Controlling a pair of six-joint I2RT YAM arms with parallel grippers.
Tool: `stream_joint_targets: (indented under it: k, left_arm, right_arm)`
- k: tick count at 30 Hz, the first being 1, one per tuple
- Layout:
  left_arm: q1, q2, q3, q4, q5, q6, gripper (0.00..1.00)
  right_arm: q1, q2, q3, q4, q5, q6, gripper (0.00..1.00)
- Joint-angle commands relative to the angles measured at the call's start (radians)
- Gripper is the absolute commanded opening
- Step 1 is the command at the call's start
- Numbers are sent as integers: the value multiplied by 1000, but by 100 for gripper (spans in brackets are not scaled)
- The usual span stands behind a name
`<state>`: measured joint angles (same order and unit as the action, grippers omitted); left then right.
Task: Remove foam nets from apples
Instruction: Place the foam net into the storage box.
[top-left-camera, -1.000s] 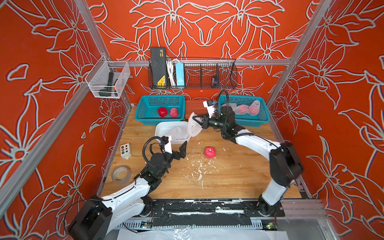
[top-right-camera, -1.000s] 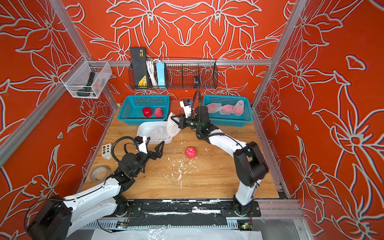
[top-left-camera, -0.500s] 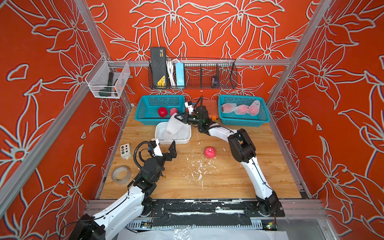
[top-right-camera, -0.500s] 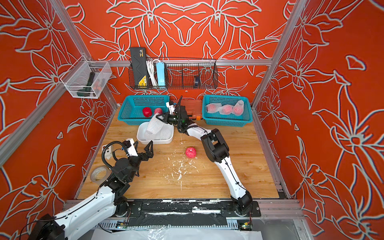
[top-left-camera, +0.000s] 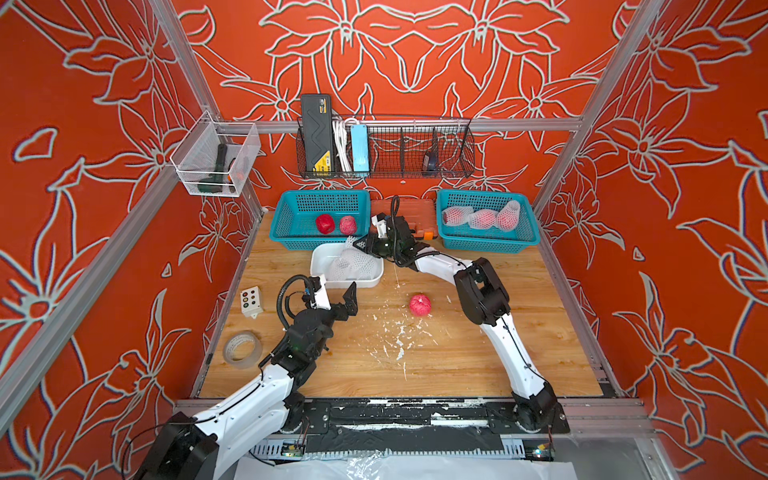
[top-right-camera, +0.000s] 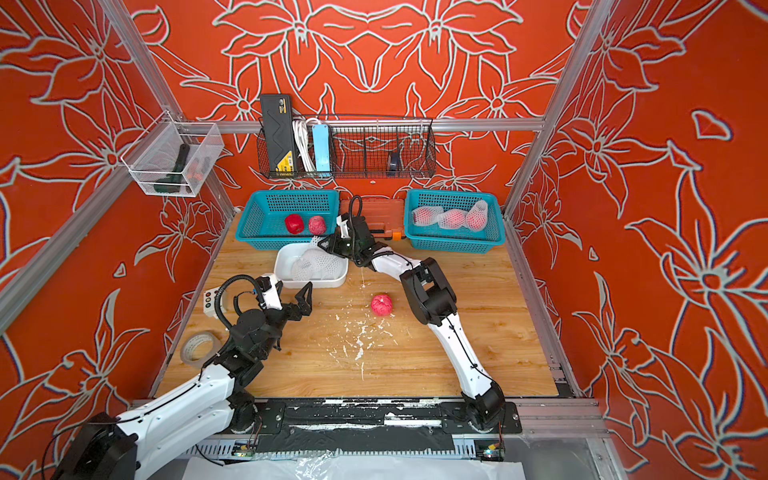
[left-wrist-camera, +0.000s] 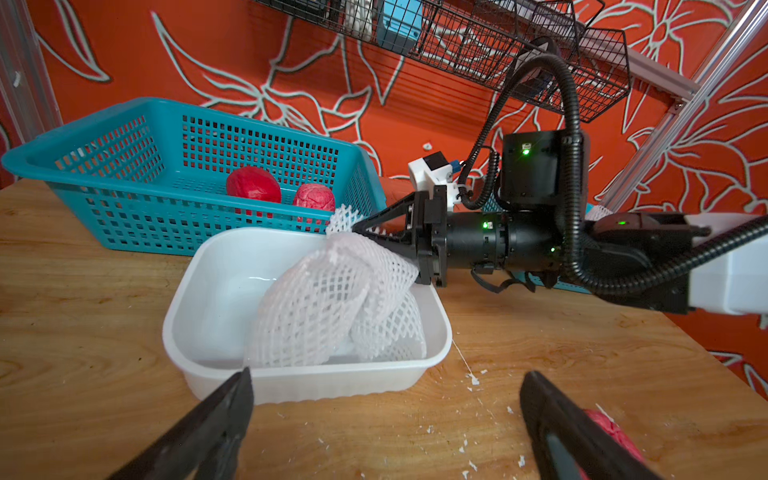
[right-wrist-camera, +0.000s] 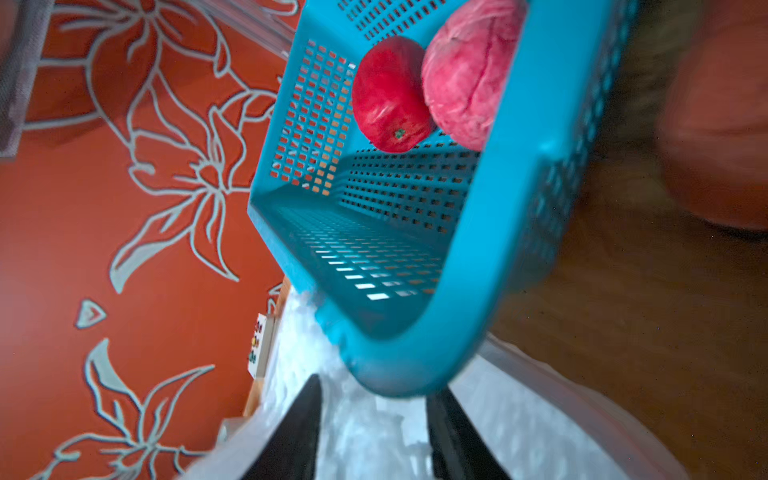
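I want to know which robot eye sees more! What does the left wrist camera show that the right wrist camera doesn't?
Only the left wrist view shows the right gripper from outside, tips at a foam net drooping into the white tray, a loose apple on the table, and the wire shelf. Only the right wrist view shows the little button box. Both show the teal basket holding a dark red apple and a paler apple, plus white foam, blurry in the right wrist view.
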<state>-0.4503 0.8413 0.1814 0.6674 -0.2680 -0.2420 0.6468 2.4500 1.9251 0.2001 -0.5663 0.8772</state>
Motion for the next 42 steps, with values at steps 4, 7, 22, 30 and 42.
stream_joint_targets:
  k: [4, 7, 22, 30, 42]
  left_arm:
    - [9, 2, 12, 18, 7, 7, 98]
    - [8, 1, 16, 18, 5, 9, 98]
    - [9, 28, 32, 10, -7, 7, 98]
    - [8, 51, 36, 15, -6, 8, 98]
    - [19, 110, 56, 43, 6, 27, 97]
  right_arm:
    - [5, -181, -44, -65, 71, -144, 55]
    - [5, -216, -35, -122, 77, -195, 60]
    - [29, -247, -38, -170, 129, -281, 43]
    - [85, -110, 146, -188, 78, -319, 27]
    - [124, 41, 436, -307, -10, -379, 49]
